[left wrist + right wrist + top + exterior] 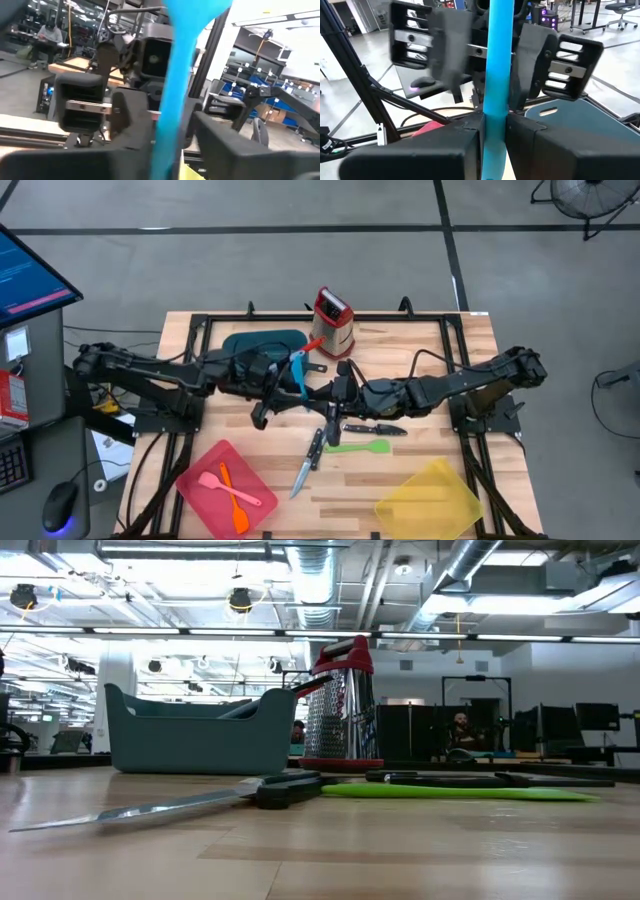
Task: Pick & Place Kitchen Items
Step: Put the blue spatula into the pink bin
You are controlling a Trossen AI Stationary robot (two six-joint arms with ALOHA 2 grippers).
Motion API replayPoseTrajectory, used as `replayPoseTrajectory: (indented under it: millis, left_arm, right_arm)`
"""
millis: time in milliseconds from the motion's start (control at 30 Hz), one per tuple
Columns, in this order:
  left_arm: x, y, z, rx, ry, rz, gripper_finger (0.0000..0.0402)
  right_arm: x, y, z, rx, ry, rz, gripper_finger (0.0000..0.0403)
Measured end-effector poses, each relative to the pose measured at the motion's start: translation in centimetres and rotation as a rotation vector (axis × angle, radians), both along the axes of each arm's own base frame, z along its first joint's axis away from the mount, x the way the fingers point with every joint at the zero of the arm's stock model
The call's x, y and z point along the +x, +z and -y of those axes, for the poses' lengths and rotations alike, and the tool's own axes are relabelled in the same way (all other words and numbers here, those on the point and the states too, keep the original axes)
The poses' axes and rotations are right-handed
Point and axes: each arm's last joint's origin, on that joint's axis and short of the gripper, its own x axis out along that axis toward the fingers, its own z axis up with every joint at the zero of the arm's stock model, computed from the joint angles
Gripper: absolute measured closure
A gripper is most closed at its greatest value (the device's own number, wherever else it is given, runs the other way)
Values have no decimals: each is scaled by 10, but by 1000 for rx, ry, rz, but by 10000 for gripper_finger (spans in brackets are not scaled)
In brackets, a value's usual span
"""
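- I see grey concrete floor (300, 270) crossed by dark lines around the wooden surface (420, 480).
- Overhead: silver ducts (320, 575), strip lights (180, 552).
- Seated person (47, 37) at a far desk.
- Fan (585, 198) in the floor's corner.

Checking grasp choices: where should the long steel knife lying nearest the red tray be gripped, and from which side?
Take the steel knife by its black handle, probably straight down from above: it lies flat, blade toward the front edge. The right tool, meeting the left tool mid-table, is shut on the blue utensil.
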Motion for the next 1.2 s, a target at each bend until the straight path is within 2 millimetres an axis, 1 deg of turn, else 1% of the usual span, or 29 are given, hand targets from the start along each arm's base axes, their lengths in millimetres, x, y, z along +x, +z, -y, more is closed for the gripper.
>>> replayPoseTrajectory:
  millis: [67, 100, 133, 233, 333, 433, 567, 633, 733, 833, 933, 1067, 1200]
  left_arm:
    - [0, 0, -2, 2, 2, -1, 350]
    - [0, 0, -2, 6, 3, -1, 374]
    - [0, 0, -3, 7, 9, 2, 384]
    - [0, 0, -3, 9, 11, 2, 385]
    - [0, 0, -4, 6, 12, 1, 392]
    - [0, 0, -4, -2, 16, -3, 393]
    - [-6, 4, -4, -4, 12, -10, 395]
    - [-14, 8, -4, -12, -6, -28, 395]
    - [-31, 15, -5, -19, -20, -58, 395]
    - [-52, 19, -5, -13, -30, -117, 395]
    - [-76, 19, -2, -1, -56, -205, 395]
    - [-104, 7, 9, 57, -142, -384, 395]
    - [-120, -9, 24, 124, -223, -550, 395]
  right_arm:
    - [0, 0, 0, 0, -2, -2, 352]
    - [0, 0, 1, 3, -6, -2, 352]
    - [0, 0, 2, 6, -8, -2, 352]
    - [0, 0, 3, 6, -12, -2, 347]
    - [1, 0, 4, 16, -16, -2, 329]
    - [1, 0, 6, 14, -18, -2, 298]
    - [-1, 2, 7, 11, -19, -1, 237]
    - [-7, 9, 8, 8, -18, 10, 201]
    - [-21, 21, 9, 10, -5, 14, 154]
    - [-34, 27, 6, 5, 22, -21, 128]
    - [-45, 30, 4, 33, 36, -61, 119]
    - [-55, 28, 2, 70, 34, -126, 118]
    - [-56, 22, 2, 96, 23, -173, 118]
